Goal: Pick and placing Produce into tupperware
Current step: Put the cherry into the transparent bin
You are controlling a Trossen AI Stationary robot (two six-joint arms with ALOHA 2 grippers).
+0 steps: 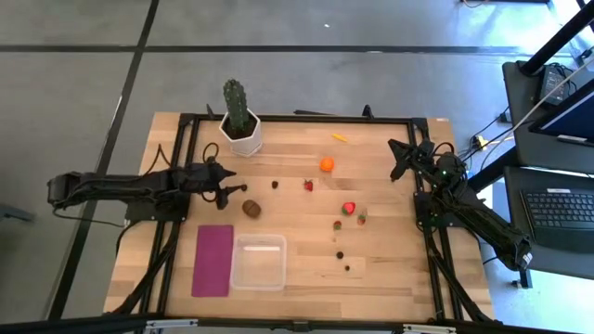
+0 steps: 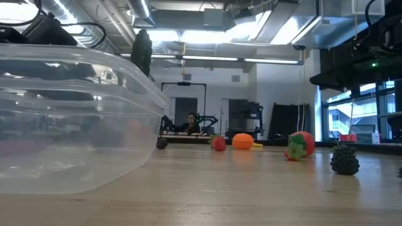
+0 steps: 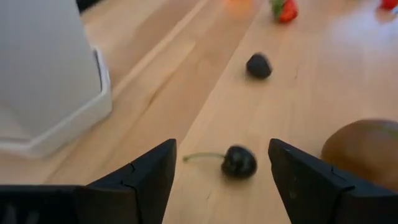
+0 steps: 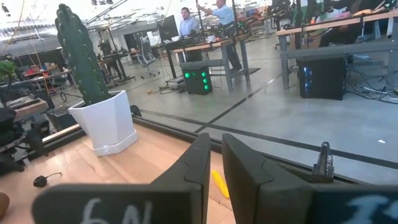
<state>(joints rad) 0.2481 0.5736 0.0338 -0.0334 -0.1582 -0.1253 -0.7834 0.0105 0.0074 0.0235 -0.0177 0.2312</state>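
Right now my left gripper (image 3: 221, 177) is spread wide, holding nothing, straddling a small dark stemmed cherry (image 3: 238, 162) beside the brown oval kiwi (image 3: 364, 151), near the tabletop's left-middle. My right gripper (image 4: 214, 165) is pressed together, empty, at the far right edge. Clear square plastic tupperware (image 1: 258, 262) sits empty by the near edge; its inside is hazy in the low view.

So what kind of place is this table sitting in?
Probably a robotics lab or workshop: a concrete floor, workbenches with equipment behind, people at a bench, and a laptop beside the table.
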